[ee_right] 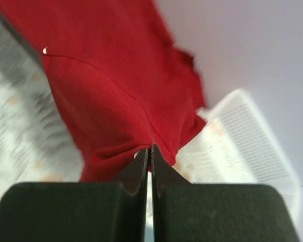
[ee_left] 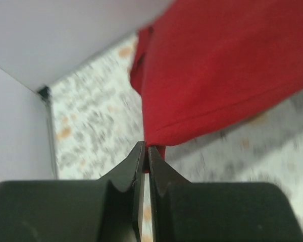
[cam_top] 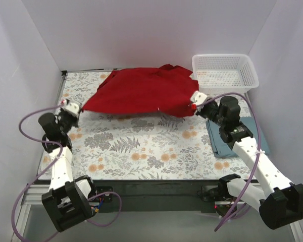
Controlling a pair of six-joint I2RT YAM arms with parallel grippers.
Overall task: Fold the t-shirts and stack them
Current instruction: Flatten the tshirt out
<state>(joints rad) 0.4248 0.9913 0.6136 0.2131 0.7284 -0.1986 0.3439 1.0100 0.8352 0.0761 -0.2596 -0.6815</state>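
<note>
Red t-shirt [cam_top: 141, 93]: hung stretched between both grippers, its near edge lifted and its far part resting on the back of the table [cam_top: 141, 151].
Left gripper [ee_left: 145, 151]: clenched on the red t-shirt's left corner, with cloth pinched between the fingertips.
Right gripper [ee_right: 150, 149]: clenched on the red t-shirt's right corner.
Blue-grey t-shirt [cam_top: 224, 147]: lay folded flat at the table's right edge, partly under the right arm.
Basket [cam_top: 248, 80]: stood at the back right corner, just beside the red t-shirt; its lattice floor showed inside.
</note>
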